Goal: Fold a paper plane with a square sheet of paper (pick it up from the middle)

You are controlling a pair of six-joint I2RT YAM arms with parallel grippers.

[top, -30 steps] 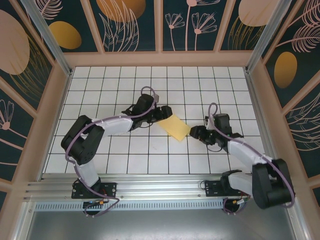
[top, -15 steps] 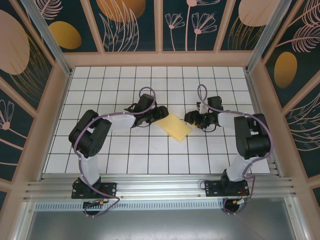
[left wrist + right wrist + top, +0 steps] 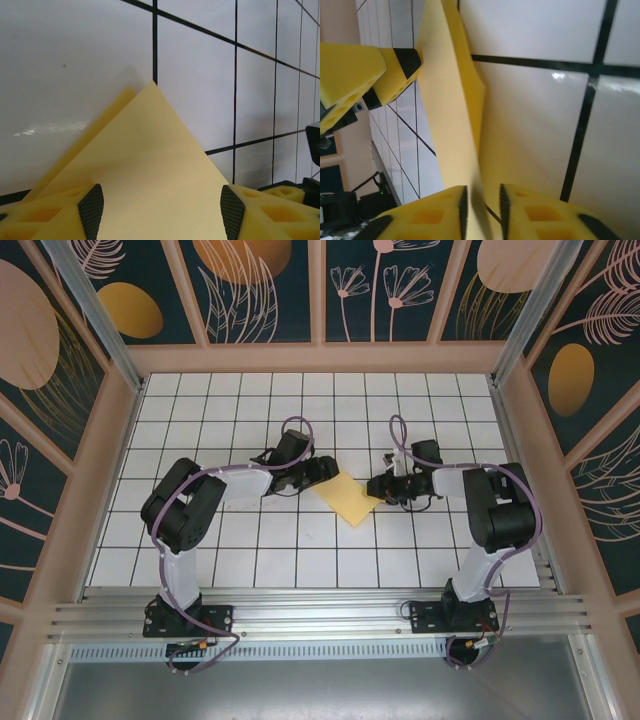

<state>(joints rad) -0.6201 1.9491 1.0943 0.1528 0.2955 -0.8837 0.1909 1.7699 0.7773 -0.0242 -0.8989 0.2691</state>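
- Out past my bases, mid-worktop (image 3: pixel 300 560), the square sheet of paper (image 3: pixel 350 500) lies folded, a yellow wedge between my two claws.
- At its right corner my right claw (image 3: pixel 378 488) is nipped nearly together on the paper's edge, which runs up between my pads (image 3: pixel 463 207).
- Farther off, my left claw (image 3: pixel 326 470) stands spread wide at the sheet's far-left corner, fingertips (image 3: pixel 91 210) either side of its doubled point, squeezing nothing.
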